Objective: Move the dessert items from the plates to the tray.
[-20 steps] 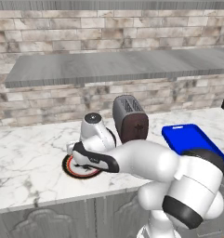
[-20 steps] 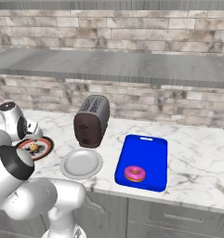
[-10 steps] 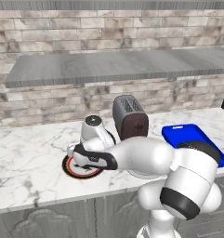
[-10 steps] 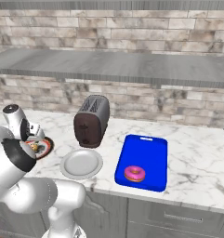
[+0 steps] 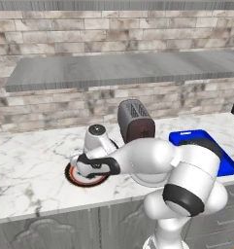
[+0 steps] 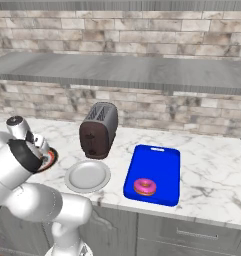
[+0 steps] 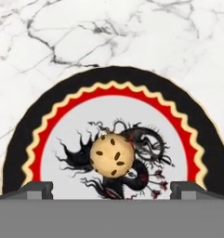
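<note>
Two spread fingertips [image 7: 36, 189] of the open end effector [image 7: 111, 190] flank the pastry [image 7: 111, 155] on the black-rimmed plate [image 7: 62, 102].

Patterned plate [image 5: 78, 178] largely behind arm

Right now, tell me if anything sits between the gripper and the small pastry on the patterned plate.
Nothing visible does. The open gripper hangs over the pastry, which lies bare at the centre of the patterned plate, between the two fingertips.
</note>
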{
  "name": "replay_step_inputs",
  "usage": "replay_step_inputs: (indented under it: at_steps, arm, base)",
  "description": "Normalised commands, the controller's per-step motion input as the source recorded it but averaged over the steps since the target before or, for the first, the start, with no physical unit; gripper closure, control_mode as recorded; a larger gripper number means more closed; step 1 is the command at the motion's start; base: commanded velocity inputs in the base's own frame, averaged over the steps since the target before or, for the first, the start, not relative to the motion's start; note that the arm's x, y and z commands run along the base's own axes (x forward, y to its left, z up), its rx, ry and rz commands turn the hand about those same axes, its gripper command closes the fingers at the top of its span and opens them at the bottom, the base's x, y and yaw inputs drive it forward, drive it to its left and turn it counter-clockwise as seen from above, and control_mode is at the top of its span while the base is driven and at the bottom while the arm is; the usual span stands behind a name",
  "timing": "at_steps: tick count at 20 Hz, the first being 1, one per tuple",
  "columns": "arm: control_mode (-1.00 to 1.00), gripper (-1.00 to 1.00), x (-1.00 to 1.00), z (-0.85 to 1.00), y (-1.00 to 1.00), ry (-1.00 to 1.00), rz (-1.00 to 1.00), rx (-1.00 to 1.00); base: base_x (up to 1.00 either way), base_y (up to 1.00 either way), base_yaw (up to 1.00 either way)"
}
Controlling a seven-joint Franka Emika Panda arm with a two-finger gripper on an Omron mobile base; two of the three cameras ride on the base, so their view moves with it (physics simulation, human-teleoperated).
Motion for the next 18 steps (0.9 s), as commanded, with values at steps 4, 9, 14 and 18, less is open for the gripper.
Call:
replay_step_inputs:
  at_steps: [4,9,14,18]
  arm:
    - [-1.00,-1.00,0.12,-0.16,0.15,0.00,0.01,0.00]
    - [-1.00,-1.00,0.11,-0.11,0.06,0.00,0.01,0.00]
    - [-1.00,-1.00,0.00,-0.07,0.00,0.00,0.02,0.00]
    - [-1.00,-1.00,0.00,-0.04,0.00,0.02,0.00,0.00]
  base:
    - [0.00,0.00,0.00]
    - [0.00,0.00,0.00]
    - [0.00,0.00,0.00]
    - [0.00,0.00,0.00]
